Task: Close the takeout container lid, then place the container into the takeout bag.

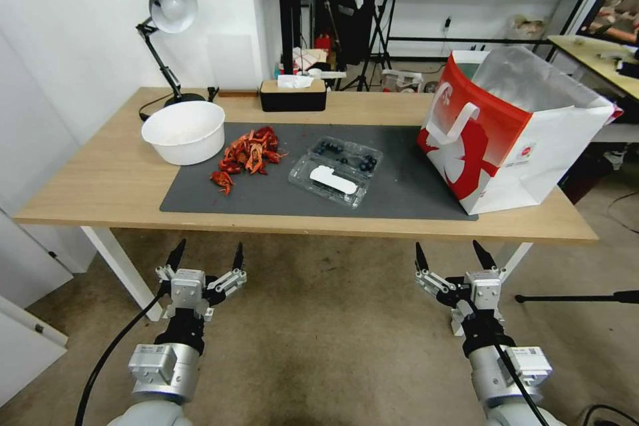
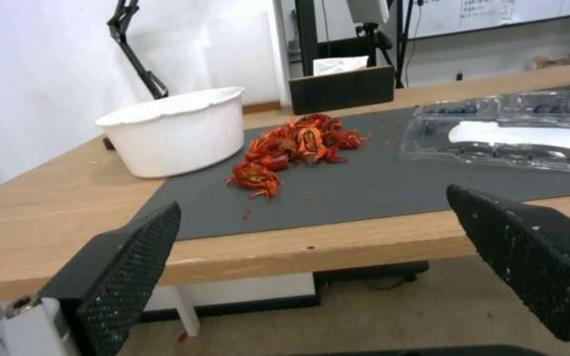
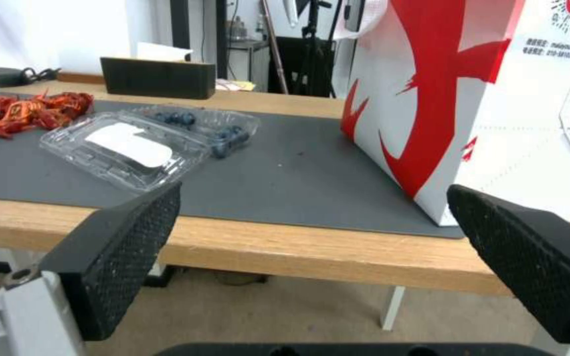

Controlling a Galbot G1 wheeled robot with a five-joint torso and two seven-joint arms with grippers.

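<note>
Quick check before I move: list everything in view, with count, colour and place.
takeout container: one, clear, lying open mid-mat, blueberries in the far half
lid: one, clear with white sticker, the near half, flat on the mat
takeout bag: one, red and white, foil-lined, standing open on the table's right end
crayfish: one red pile, on the mat left of the container
bowl: one, white, left of the crayfish
mat: one, dark grey
tissue box: one, black, at the table's back edge
lamp: one, black, back left
table: one, wooden
left gripper: open, below the front edge
right gripper: open, below the front edge
</note>
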